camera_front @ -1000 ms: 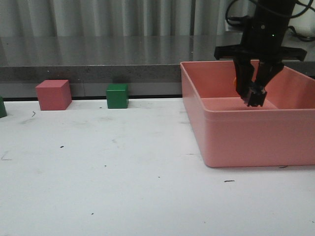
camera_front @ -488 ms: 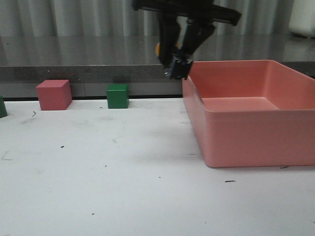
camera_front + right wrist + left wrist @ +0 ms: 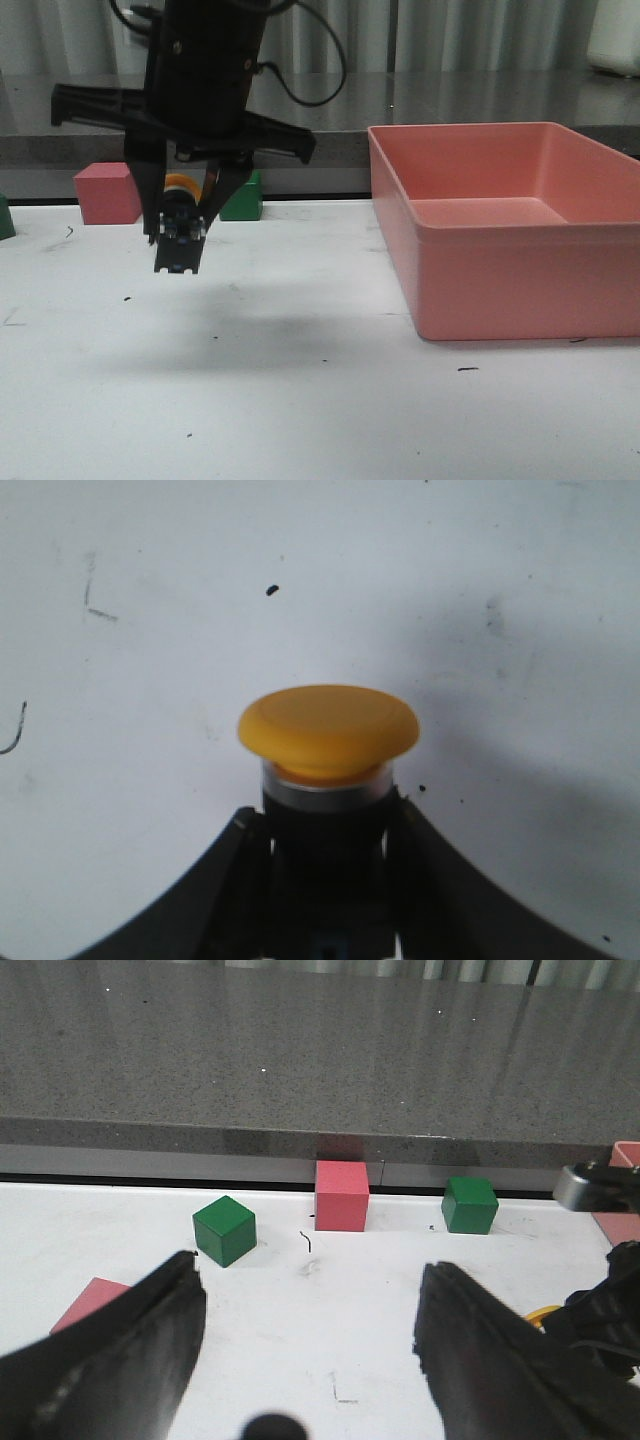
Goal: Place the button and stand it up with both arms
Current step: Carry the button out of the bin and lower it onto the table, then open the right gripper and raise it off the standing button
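Note:
The button [image 3: 181,187] has a yellow-orange cap and a black body. My right gripper [image 3: 178,258] is shut on it and holds it above the white table, left of centre, in front of the cubes. In the right wrist view the cap [image 3: 328,730] sticks out past the right gripper [image 3: 322,825], whose jaws clamp the black body. My left gripper [image 3: 310,1280] is open and empty, high over the table; it does not show in the front view. The right arm [image 3: 612,1305] and a sliver of the yellow cap [image 3: 543,1315] show beside it.
A pink bin [image 3: 500,280] stands at the right. A red cube [image 3: 105,195] and a green cube [image 3: 243,200] sit by the back ledge, another green cube [image 3: 5,218] at the left edge. The left wrist view shows a green cube [image 3: 224,1230], the red cube [image 3: 341,1195], a second green cube [image 3: 469,1205] and a flat pink piece [image 3: 90,1300].
My right gripper has lifted the button out of the pink bin and carried it left across the table, then lowered it left of centre.

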Controlling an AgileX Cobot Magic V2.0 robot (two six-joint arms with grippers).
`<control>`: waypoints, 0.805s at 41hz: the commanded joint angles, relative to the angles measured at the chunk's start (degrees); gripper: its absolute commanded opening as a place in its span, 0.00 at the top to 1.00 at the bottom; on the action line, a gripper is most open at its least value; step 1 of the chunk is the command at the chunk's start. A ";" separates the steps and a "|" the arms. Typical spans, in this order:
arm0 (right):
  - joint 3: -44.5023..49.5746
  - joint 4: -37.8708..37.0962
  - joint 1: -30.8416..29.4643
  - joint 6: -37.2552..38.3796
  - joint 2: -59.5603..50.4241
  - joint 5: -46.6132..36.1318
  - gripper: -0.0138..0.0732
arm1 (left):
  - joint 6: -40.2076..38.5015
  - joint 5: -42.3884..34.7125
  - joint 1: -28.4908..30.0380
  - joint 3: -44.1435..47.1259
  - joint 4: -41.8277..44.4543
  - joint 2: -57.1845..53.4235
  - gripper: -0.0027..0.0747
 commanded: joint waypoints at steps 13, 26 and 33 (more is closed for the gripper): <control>-6.01 -2.69 -0.24 7.54 3.56 -0.21 0.58 | -0.48 -4.75 -0.25 -1.98 0.05 0.74 0.40; -6.01 -3.93 -0.44 10.19 5.40 0.62 0.55 | -0.48 -4.75 -0.25 -1.98 0.05 0.74 0.40; -6.01 -3.93 -0.51 10.50 5.40 0.80 0.33 | -0.48 -4.75 -0.25 -1.98 0.05 0.74 0.40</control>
